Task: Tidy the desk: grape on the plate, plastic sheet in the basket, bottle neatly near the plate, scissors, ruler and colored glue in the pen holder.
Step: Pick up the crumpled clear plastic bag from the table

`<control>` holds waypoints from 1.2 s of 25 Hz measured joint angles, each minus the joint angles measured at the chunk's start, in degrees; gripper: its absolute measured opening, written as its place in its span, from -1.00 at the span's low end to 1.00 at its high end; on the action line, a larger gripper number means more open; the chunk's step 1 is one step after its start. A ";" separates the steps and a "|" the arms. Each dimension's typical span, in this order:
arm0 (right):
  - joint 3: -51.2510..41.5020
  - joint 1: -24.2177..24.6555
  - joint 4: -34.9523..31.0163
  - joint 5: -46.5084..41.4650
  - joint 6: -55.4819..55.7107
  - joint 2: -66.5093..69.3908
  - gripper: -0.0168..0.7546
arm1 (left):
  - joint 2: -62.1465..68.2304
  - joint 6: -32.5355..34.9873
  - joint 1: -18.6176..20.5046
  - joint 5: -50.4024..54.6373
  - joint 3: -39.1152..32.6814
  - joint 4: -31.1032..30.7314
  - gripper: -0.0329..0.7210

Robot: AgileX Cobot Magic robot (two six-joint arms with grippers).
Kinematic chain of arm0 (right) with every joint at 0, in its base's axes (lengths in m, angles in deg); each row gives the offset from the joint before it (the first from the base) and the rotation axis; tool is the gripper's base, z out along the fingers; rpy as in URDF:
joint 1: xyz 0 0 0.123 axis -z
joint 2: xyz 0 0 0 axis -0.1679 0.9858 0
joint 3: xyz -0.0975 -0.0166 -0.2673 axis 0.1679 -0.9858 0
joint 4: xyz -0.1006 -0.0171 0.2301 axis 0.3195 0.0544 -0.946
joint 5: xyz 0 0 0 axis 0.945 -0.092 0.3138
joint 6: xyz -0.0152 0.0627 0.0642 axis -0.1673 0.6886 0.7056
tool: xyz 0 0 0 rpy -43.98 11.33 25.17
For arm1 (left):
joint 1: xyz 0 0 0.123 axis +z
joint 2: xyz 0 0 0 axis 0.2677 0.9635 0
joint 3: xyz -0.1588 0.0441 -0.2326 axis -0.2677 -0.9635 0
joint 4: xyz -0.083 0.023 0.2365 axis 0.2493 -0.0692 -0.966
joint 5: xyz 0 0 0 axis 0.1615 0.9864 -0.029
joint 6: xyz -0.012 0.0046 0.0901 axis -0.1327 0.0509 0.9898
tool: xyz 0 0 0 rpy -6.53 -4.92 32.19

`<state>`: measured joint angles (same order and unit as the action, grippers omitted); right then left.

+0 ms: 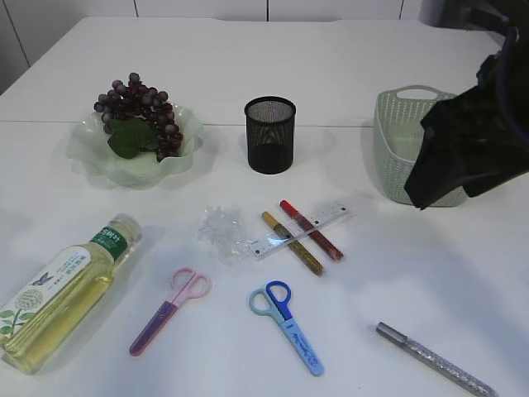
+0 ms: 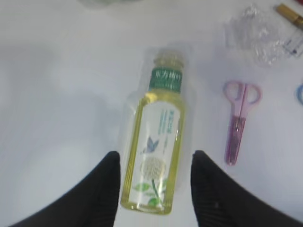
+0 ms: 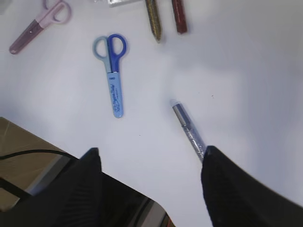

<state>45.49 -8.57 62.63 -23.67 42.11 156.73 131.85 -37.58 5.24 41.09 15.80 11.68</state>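
Two claws up and both with fingers spread, nothing gripped! Our landmark is the black mesh pen holder (image 1: 269, 134), standing upright mid-table. To its left sits the pale green wavy-edged plate (image 1: 87, 153), and the dark purple grape bunch (image 1: 136, 112) already rests on it — that job looks done. To the holder's right, the pale green woven basket (image 1: 395, 136), partly behind the right arm.

In front of the holder: the crumpled clear plastic sheet (image 1: 223, 233), and right beside it the clear plastic ruler (image 1: 302, 230) lying across the gold glitter glue tube (image 1: 293, 243) and the red glitter glue tube (image 1: 311, 229). Nearer still, the pink scissors (image 1: 169, 308) and the blue scissors (image 1: 287, 323); off to the front right, a silver glitter glue tube (image 1: 434, 359).

Far front-left of the holder lies the clear plastic bottle of yellow liquid with a green label (image 2: 156, 142), on its side. The left gripper (image 2: 155, 182) hovers high up and still short of it, not touching. Looks full, so likely heavy, and smooth and round — it could roll or slip. My call: close across the labelled middle, near its balance point.

The right gripper (image 3: 151, 165) hangs above bare table, the silver tube just beside one finger (image 3: 222, 179).
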 joint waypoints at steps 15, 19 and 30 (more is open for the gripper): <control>0.00 -4.18 2.71 -0.17 1.15 0.00 0.37 | -16.75 -0.04 0.00 1.07 -9.47 0.97 0.03; 0.00 -9.95 1.55 4.03 1.19 0.33 0.37 | -16.75 -0.04 0.00 1.17 -9.50 4.12 0.03; 18.09 -11.36 -1.61 10.67 -1.97 21.33 0.45 | -16.75 -0.04 0.00 3.76 -9.50 8.23 0.03</control>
<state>63.59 -19.94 61.03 -13.00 40.14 178.06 115.10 -37.62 5.24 44.85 6.31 19.91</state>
